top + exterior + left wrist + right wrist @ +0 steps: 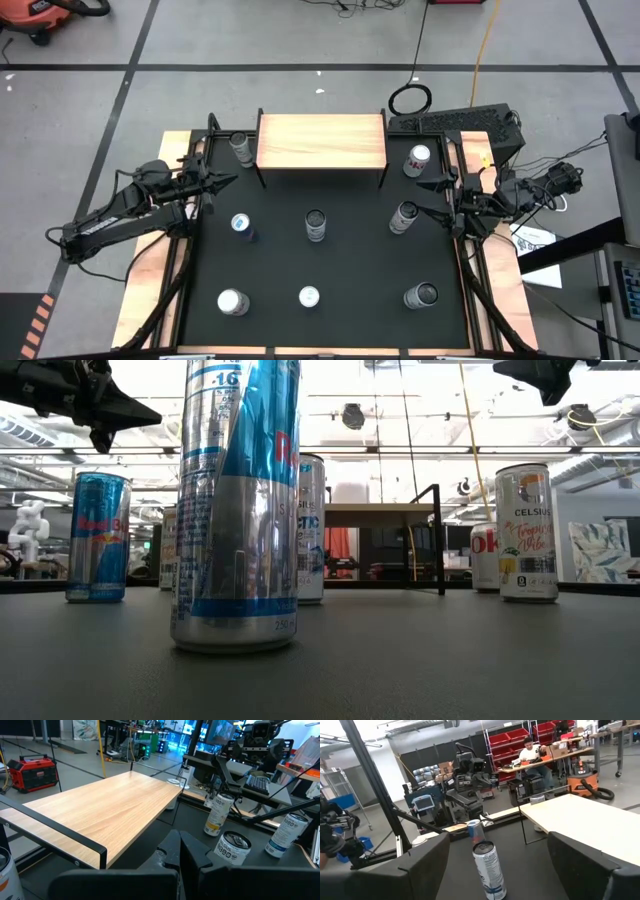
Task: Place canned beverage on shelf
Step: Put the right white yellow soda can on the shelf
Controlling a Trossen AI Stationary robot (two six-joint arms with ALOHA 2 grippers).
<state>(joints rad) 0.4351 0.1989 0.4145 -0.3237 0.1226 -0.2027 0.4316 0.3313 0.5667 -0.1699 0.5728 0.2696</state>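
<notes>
currently | right gripper [436,197]: fingers spread wide, empty, just beside an upright can [403,217] on the black mat [350,260] | left gripper [222,183]: closed, empty, at mat's left edge | shelf [322,140]: far edge, top bare

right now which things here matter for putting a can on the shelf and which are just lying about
For the job:
- shelf, top bare
- eight cans on the mat, e.g. the upright can nearest the open right gripper
- left gripper, shut

Lying about:
- keyboard
- cable loop
- red generator
</notes>
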